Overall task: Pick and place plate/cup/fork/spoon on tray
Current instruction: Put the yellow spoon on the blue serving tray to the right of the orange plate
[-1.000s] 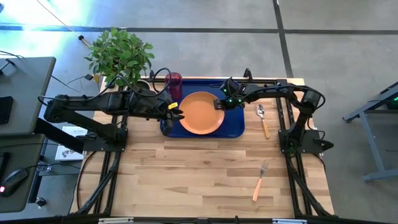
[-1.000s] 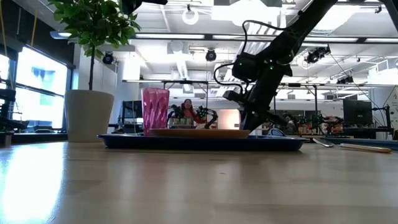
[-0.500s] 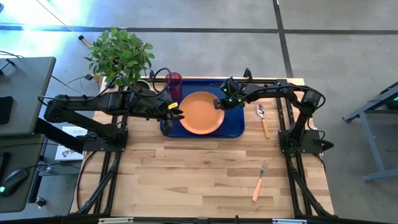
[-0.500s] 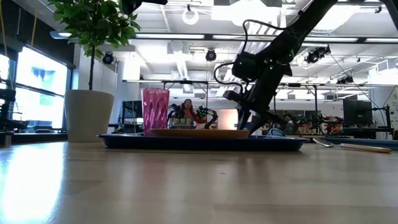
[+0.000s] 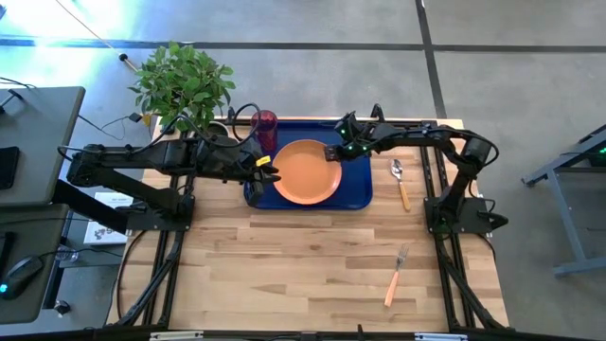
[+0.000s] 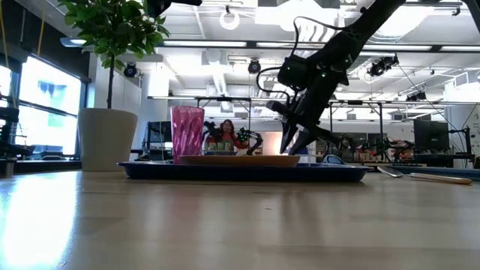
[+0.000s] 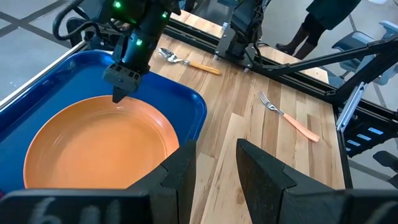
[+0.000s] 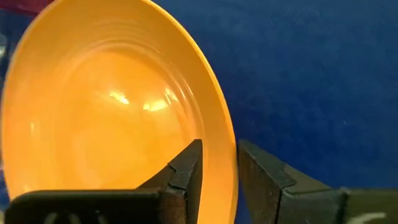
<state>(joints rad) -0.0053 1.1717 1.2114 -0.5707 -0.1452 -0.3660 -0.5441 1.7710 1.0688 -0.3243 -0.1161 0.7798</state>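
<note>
The orange plate (image 5: pixel 305 172) lies flat in the dark blue tray (image 5: pixel 361 195), with the dark red cup (image 5: pixel 265 123) standing upright in the tray's far left corner. The spoon (image 5: pixel 401 182) lies on the table to the right of the tray. The fork (image 5: pixel 396 275) lies near the front right. My right gripper (image 5: pixel 331 154) is open, pointing down just above the plate's right rim (image 8: pixel 227 155), clear of it in the low view (image 6: pixel 291 146). My left gripper (image 5: pixel 273 173) is open and empty at the tray's left edge, facing the plate (image 7: pixel 93 143).
A potted plant in a white pot (image 6: pixel 107 139) stands on the table's far left corner, beside the cup (image 6: pixel 187 133). Bare wooden table lies in front of the tray. A person (image 7: pixel 323 18) stands beyond the table's right side.
My right gripper has risen from the plate's right rim and moved slightly toward the far edge, tipping as it went. The plate stays flat in the tray.
</note>
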